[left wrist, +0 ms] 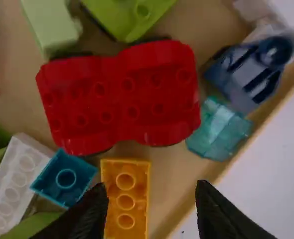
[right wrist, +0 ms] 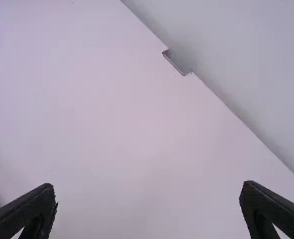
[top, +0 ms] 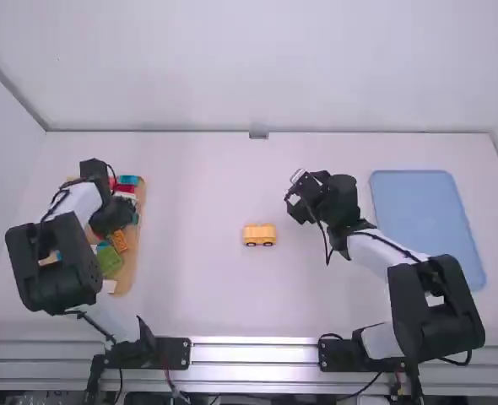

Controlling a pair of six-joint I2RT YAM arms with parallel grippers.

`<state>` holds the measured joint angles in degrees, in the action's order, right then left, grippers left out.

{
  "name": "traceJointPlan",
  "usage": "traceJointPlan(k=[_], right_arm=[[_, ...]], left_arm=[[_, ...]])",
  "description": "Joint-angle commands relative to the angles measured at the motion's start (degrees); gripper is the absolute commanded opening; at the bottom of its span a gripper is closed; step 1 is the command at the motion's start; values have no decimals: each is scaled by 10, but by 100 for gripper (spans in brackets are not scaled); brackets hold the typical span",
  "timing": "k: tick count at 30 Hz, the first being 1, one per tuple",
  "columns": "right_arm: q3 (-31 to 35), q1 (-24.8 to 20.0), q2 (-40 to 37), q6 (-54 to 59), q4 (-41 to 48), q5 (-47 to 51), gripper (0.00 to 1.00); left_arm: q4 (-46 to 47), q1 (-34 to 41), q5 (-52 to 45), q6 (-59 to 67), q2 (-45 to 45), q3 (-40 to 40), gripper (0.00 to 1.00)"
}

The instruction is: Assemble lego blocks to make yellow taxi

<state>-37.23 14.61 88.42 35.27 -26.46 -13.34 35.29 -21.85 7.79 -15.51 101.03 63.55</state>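
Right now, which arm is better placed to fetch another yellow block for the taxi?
Left, I'd say: its open gripper hovers over the yellow block; the right gripper is beyond the wheeled piece.

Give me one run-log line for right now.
left gripper: open, above block tray | right gripper: open, empty, over table | yellow wheeled lego piece: on table, between grippers

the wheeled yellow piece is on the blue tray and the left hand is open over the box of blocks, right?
Not quite: the wheeled yellow piece is on the white table, apart from the blue tray, as the high view shows. The left hand is open over the box of blocks.
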Motion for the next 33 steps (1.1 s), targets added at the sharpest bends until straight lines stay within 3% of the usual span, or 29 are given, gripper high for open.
traceJointPlan(k=[1,10,33], right_arm=[[-2,-1,-6,-3,-6,-3,98],[-2,-1,-6,-3,-18,-3,98],[-2,-1,-6,-3,-18,-3,98]], left_arm=[[2,-3,44,-32,4,-11,50],[-14,-4,49,-33,4,-38,53],[-42,-6,21,-44,4,-112,46]])
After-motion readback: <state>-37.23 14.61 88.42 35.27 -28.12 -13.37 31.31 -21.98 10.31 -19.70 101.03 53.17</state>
